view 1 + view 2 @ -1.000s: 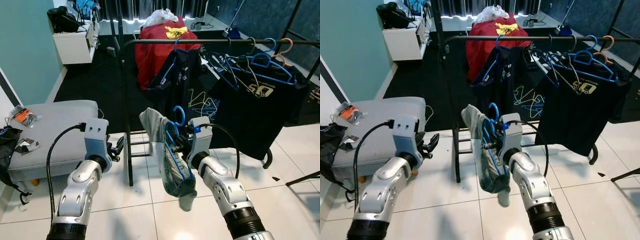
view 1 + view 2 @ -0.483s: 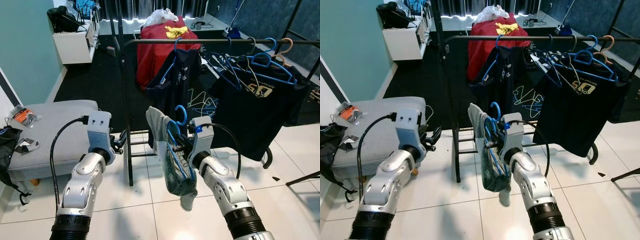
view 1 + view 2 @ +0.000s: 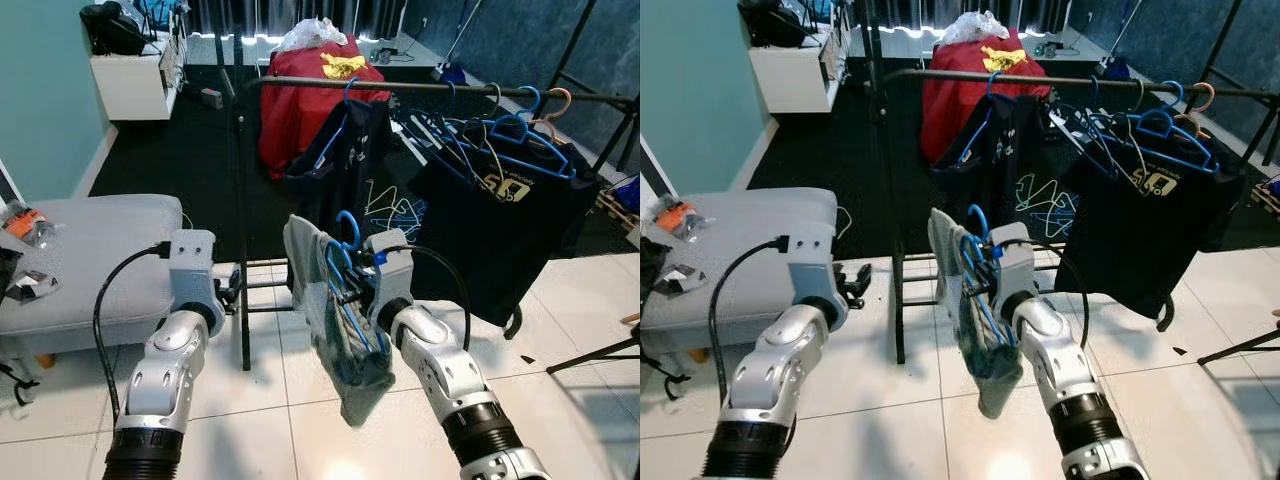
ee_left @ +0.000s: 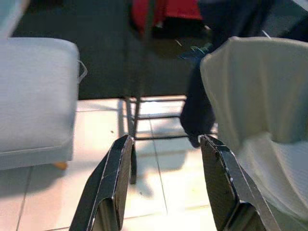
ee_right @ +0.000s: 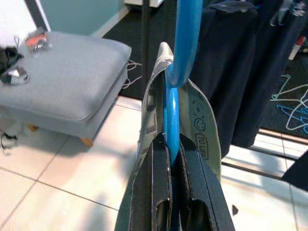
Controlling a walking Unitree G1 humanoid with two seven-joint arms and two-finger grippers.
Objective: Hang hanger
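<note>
My right gripper (image 3: 347, 292) is shut on a blue hanger (image 3: 348, 238) that carries a grey-green garment (image 3: 328, 330); the wrist view shows the hanger's neck (image 5: 171, 122) pinched between the black fingers (image 5: 198, 175). The garment hangs below and in front of the dark clothes rail (image 3: 420, 89), which holds dark T-shirts (image 3: 490, 220) and several blue hangers (image 3: 500, 135). My left gripper (image 3: 236, 293) is open and empty, held left of the garment beside the rack's left post (image 3: 240, 230). Its fingers (image 4: 111, 185) frame the post base and the garment's edge (image 4: 260, 110).
A grey ottoman (image 3: 80, 255) stands at the left with small items on it. A red cloth pile (image 3: 300, 100) lies behind the rack on dark carpet. A white shelf unit (image 3: 130, 75) stands at the back left. White tile floor (image 3: 560, 400) stretches right of me.
The camera has shifted, moving the whole scene slightly. My right gripper keeps hold of the hanger with the garment at about the same height; the left gripper stays open near the post.
</note>
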